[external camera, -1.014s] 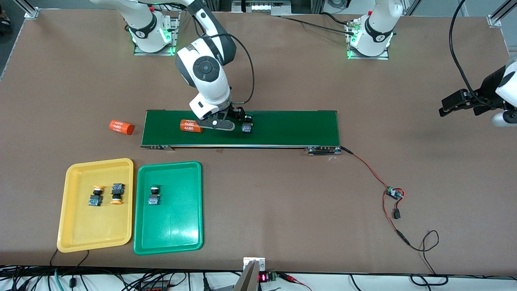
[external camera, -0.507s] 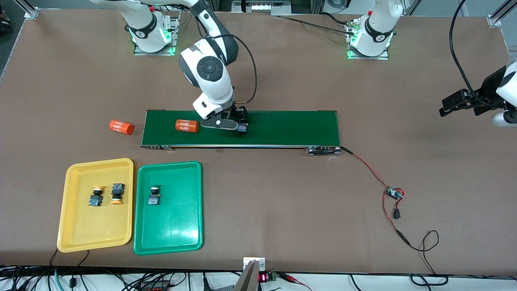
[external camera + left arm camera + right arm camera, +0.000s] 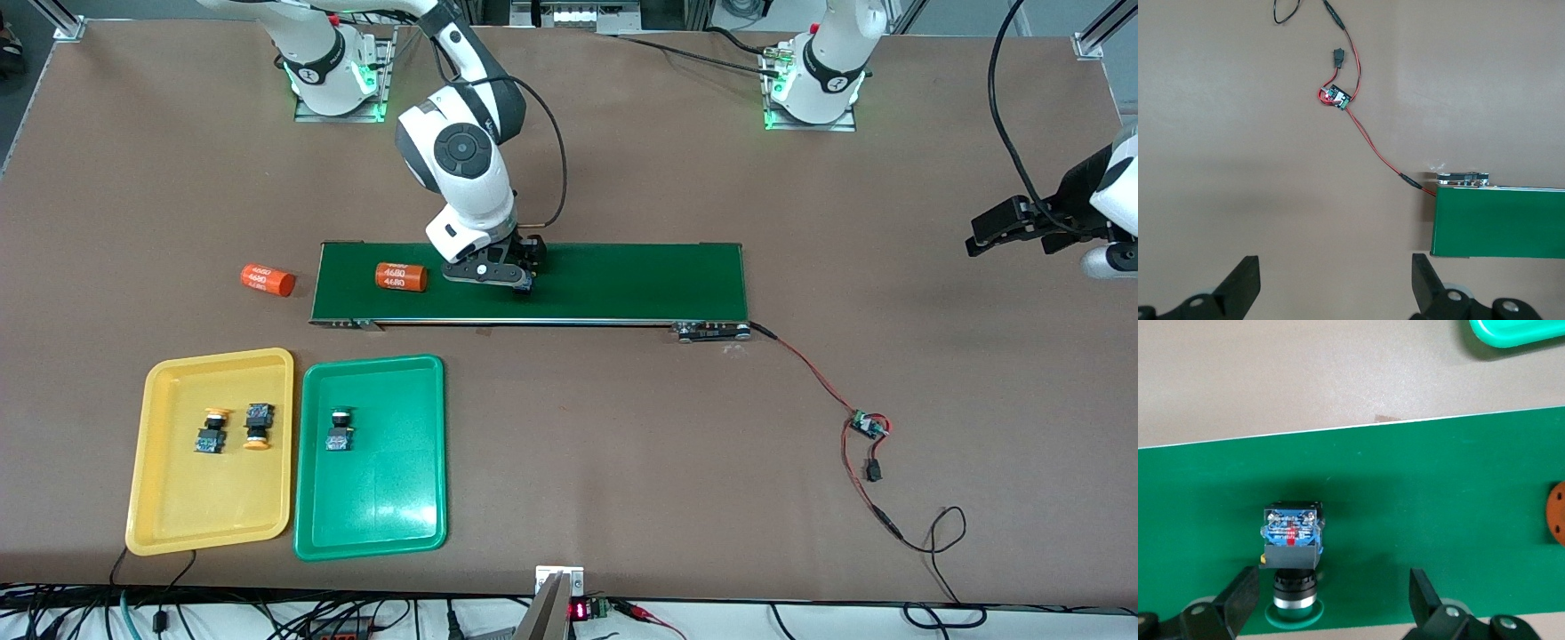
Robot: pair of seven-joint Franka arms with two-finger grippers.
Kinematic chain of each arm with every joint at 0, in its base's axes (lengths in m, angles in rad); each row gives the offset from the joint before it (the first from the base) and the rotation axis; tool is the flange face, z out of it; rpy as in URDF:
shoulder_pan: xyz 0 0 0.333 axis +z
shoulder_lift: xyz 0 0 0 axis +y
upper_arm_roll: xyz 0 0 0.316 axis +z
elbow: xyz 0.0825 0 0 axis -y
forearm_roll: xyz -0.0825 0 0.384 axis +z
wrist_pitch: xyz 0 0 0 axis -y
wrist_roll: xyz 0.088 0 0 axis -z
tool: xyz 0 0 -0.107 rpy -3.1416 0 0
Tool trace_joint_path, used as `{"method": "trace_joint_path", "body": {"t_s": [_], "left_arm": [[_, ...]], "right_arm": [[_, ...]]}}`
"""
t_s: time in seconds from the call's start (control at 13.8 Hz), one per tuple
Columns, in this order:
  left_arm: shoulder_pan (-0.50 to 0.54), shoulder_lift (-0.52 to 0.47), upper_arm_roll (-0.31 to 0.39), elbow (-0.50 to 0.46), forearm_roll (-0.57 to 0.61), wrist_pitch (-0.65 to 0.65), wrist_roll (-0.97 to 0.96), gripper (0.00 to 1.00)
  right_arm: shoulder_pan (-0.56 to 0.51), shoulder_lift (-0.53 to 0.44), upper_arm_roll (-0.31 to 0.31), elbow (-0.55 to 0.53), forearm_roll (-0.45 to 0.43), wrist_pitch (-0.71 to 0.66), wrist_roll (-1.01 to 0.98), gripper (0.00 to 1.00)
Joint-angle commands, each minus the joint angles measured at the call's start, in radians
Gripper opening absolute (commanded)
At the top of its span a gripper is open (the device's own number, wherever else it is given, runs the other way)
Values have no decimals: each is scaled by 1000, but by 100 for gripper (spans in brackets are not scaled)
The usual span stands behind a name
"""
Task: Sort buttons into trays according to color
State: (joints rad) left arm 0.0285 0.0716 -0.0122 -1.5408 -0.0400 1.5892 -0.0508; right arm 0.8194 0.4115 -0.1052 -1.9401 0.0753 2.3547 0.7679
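Pincer of the right arm [image 3: 1328, 597] hangs wide open around the green-capped button [image 3: 1292, 553] on the conveyor belt [image 3: 622, 284]; the orange cylinder [image 3: 401, 277] has drifted toward the right arm's end. Left pincer [image 3: 1335, 280] waits open, empty.

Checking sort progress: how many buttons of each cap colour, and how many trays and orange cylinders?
Yellow-orange buttons: 2, and, both in the yellow tray
Green buttons: 2, one in the green tray, one on the belt
Trays: 2
Orange cylinders: 2, and
Total: 8
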Motion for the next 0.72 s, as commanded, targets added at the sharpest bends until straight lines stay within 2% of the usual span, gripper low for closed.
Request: {"method": "trace_joint_path", "body": {"t_s": [0.0,0.36,0.43,0.58,0.65], "left_arm": [[4,-12,-5,-5,14,3,11,100],[4,-12,-3,-5,14,3,11,100],[4,-12,-3,-5,14,3,11,100],[4,-12,-3,-5,14,3,11,100],[4,-12,-3,-5,14,3,11,100]], "right_arm": [[12,47,-8,15,-12,35,-5,100],[6,102,-10,15,-12,101,-7,100],[-2,101,-10,15,-12,101,-12,95],[-8,95,-11,15,-12,94,-62,43],[-11,89,-18,15,-11,94,-77,25]]}}
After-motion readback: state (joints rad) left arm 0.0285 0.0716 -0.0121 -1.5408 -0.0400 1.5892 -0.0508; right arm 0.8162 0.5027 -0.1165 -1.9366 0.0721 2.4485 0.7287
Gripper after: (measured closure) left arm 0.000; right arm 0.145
